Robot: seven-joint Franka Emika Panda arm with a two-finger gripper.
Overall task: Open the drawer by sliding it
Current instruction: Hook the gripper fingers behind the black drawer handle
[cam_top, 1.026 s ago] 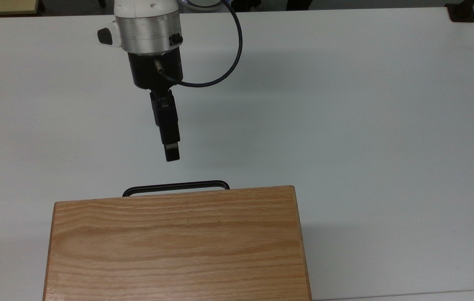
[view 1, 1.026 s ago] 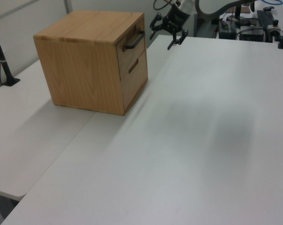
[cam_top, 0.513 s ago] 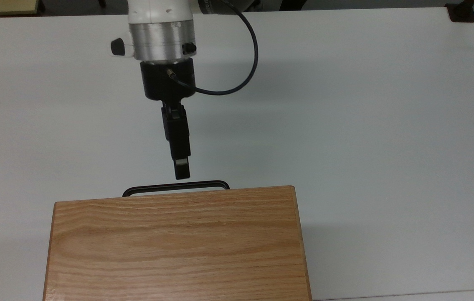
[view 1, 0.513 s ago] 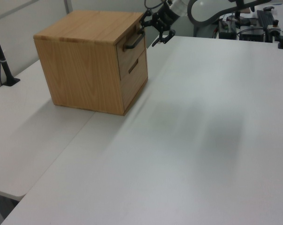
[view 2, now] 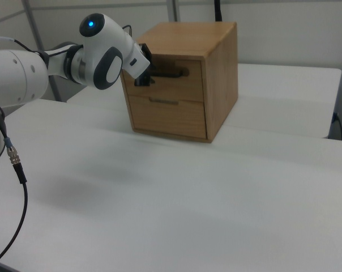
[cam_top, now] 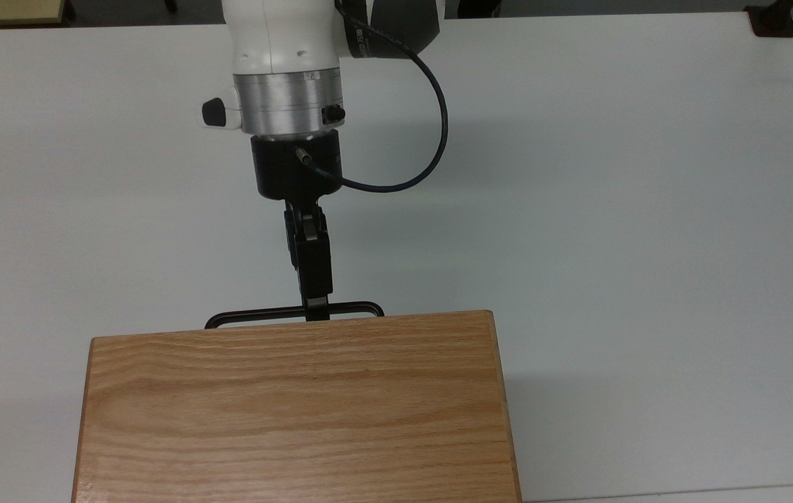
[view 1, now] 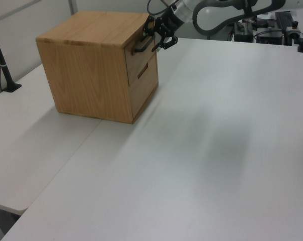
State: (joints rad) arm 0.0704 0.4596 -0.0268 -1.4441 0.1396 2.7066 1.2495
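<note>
At the cabinet's (cam_top: 298, 405) upper front, the drawer (view 2: 172, 81) sits flush and shut, w/ its black bar handle (cam_top: 256, 315) sticking out toward the arm. My gripper (cam_top: 316, 307) is right at the bar, near its middle in the top view; the fingers haven't clamped it yet, though I can't tell if they're closing or not. Approach looks done imo; the grip check and the whole slide-out are left. White table (cam_top: 613, 175) around it.
</note>
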